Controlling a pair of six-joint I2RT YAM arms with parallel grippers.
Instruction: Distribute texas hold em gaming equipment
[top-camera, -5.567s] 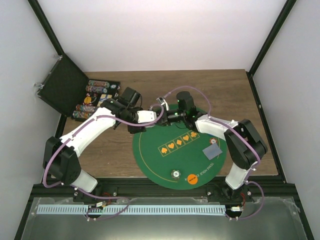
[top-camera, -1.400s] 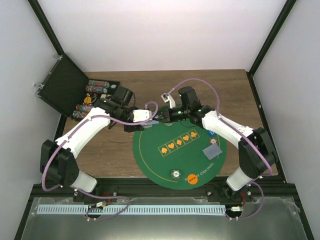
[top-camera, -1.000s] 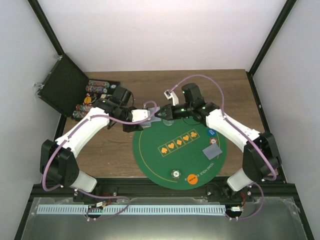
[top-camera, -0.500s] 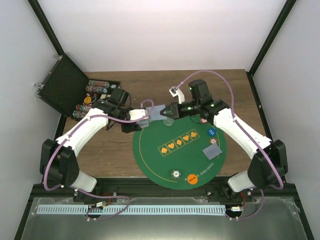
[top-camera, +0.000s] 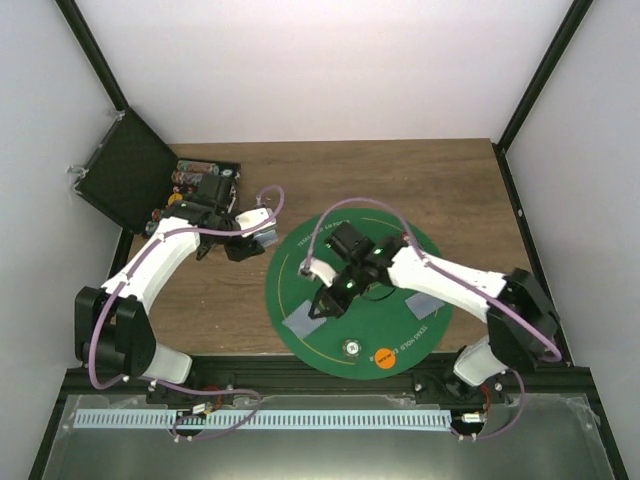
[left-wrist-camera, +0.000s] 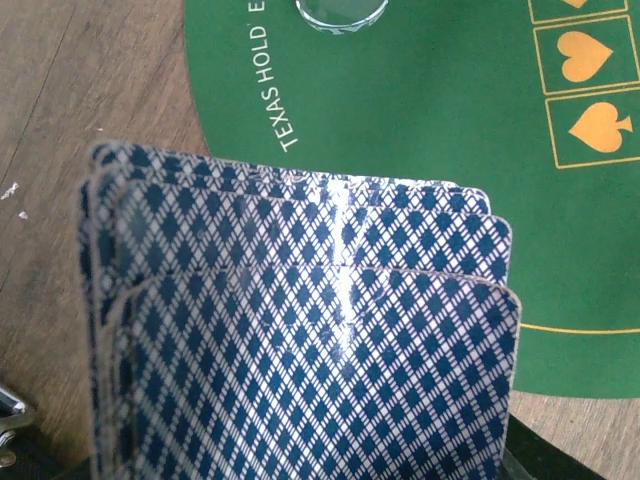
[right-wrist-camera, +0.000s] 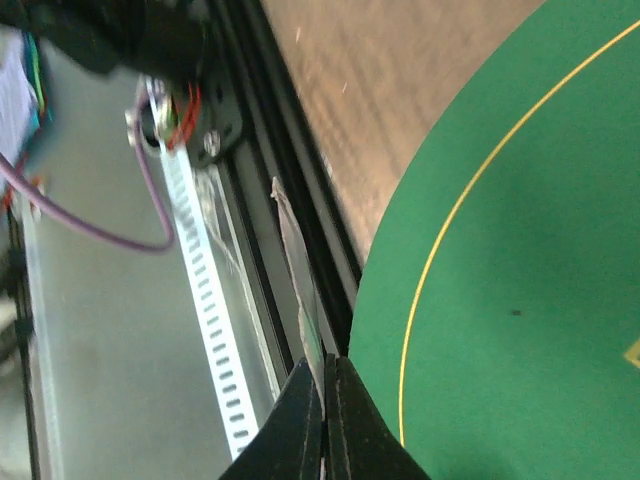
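Observation:
My left gripper is partly open around a fanned stack of blue-diamond-backed cards, held over the wood just off the far left rim of the round green mat. The cards hide its fingers in the left wrist view. My right gripper is shut on a single card, held low over the mat's near left part. In the right wrist view that card shows edge-on between the closed fingertips. Another card lies face down on the mat's right side. A black-and-white chip and an orange token sit near the mat's front edge.
An open black case with rows of chips stands at the far left of the wooden table. A black frame rail runs along the near edge. A clear token lies on the mat by its printed lettering.
My right gripper has drawn one card from the left gripper's stack and swung it from the mat's far edge to its near left. My left arm pulled back to the left.

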